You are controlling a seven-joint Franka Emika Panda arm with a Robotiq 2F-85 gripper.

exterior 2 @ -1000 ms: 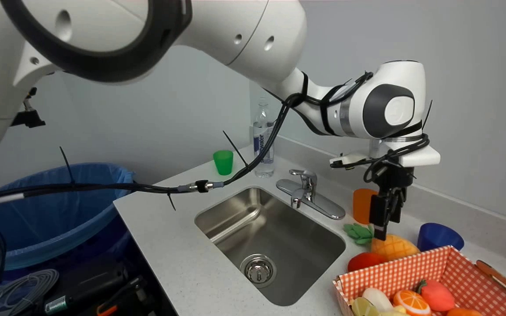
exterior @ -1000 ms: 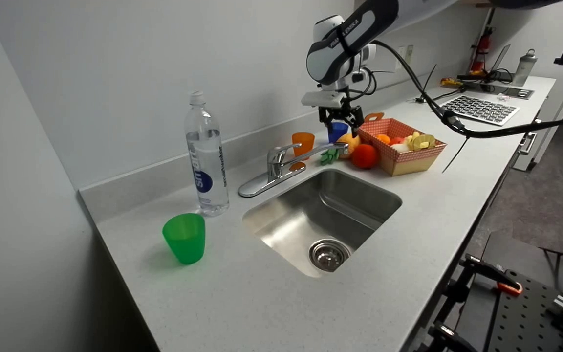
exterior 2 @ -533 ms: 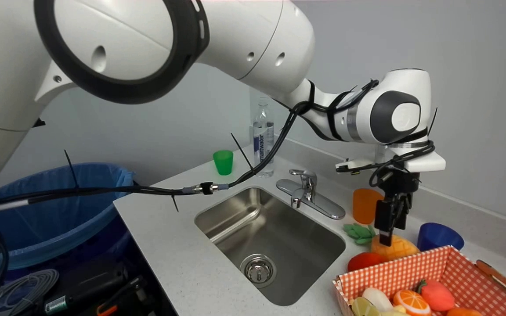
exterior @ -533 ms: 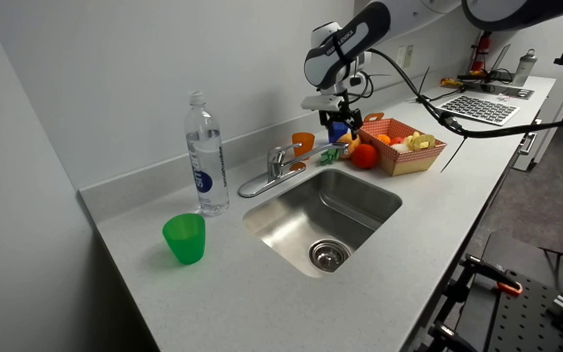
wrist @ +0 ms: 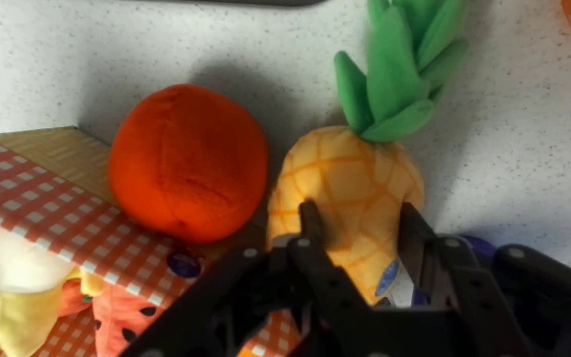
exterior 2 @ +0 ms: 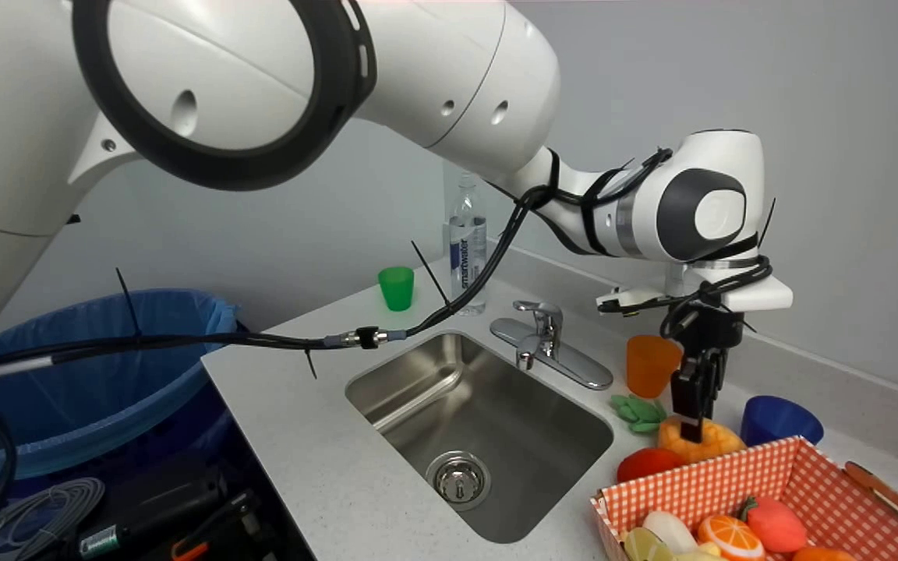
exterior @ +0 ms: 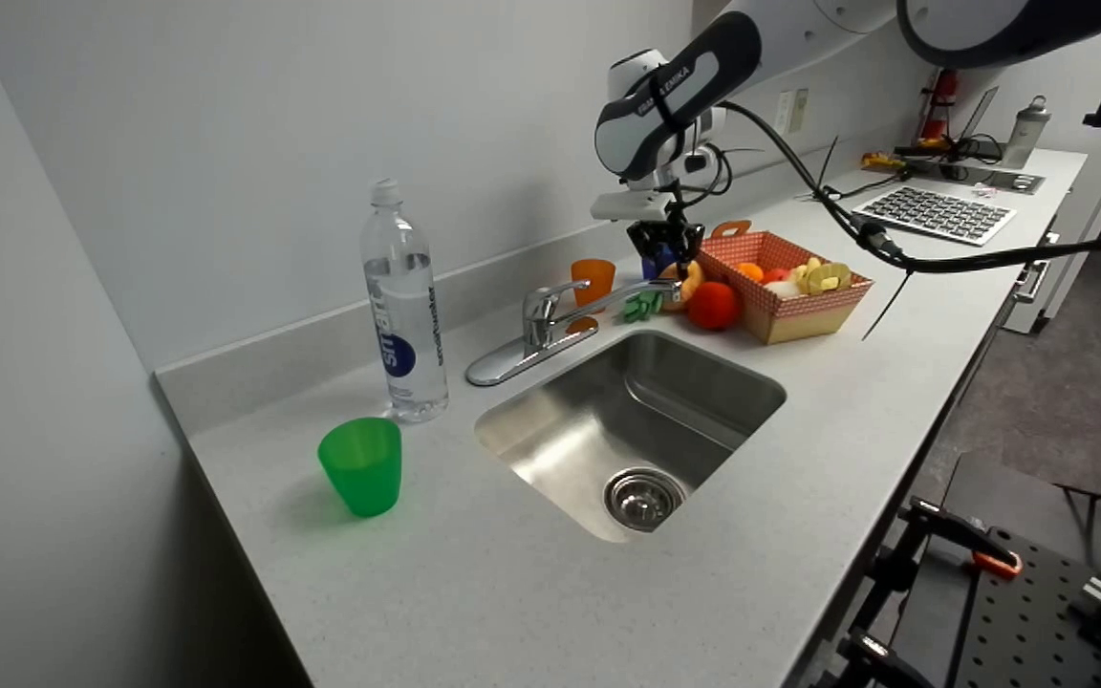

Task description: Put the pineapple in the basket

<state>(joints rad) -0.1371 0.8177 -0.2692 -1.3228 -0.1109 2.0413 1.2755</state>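
Drawn inward since earlier, my black two-fingered claw (wrist: 359, 212) grasps the yellow-orange oval plush pineapple (wrist: 346, 173) at wrist-view centre.

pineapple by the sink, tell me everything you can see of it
The pineapple looks like plush: yellow-orange oval body with an orange grid, a green leafy tuft, a small blue label opposite the tuft. It lies on its side on the counter, outside the basket, close beside the red-orange fruit. The gripper straddles the body, seemingly touching it; whether it grips is unclear.
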